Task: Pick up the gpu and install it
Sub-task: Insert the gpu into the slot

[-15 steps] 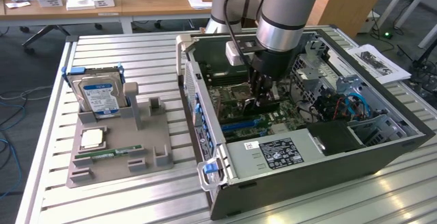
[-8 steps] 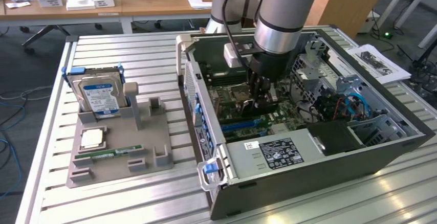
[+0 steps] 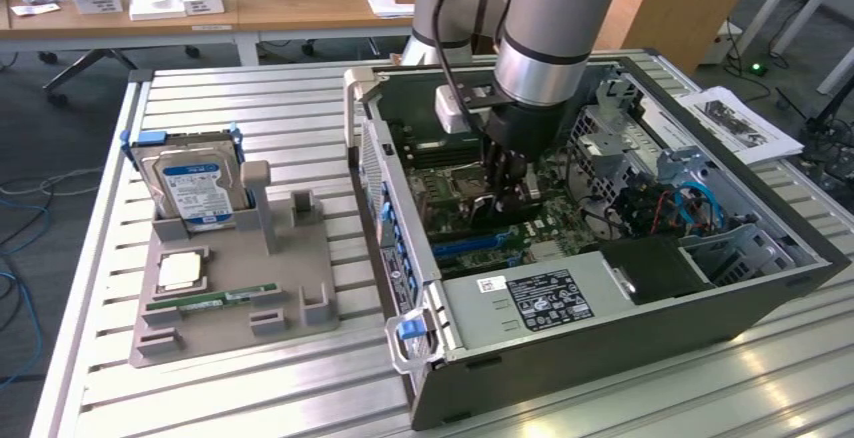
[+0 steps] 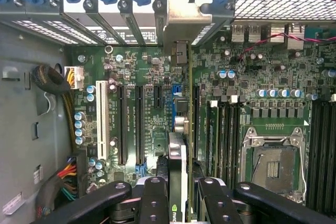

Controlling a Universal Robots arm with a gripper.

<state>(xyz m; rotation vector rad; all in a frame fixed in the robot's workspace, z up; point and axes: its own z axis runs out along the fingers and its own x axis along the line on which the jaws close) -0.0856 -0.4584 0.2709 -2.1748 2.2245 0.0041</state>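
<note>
Exterior view: the gripper (image 3: 511, 203) is lowered into the open computer case (image 3: 601, 358), its fingertips just above the motherboard (image 3: 447, 183). Well apart from the fingers, outside the case, a grey fixture (image 3: 227, 333) carries the hard drive (image 3: 191, 188), whose blue label is too small to read, and the memory stick (image 3: 214, 301). The printed label on the power supply (image 3: 541, 298), near the fingers, is likewise illegible. Wrist view: the fingers (image 4: 155, 203) are clamped on the gpu (image 4: 177, 150), which is seen edge-on, running straight out from between them to its pale metal bracket (image 4: 181, 17) at the case's rear slot openings. The step in hand appears to be installation. Whether the card edge already sits in the expansion slot (image 4: 195, 119) beneath it cannot be told. Seating would call for card edge and slot held parallel, and for straight pressure. A small green mark on the card between the fingers is unreadable, as is the board lettering.
</note>
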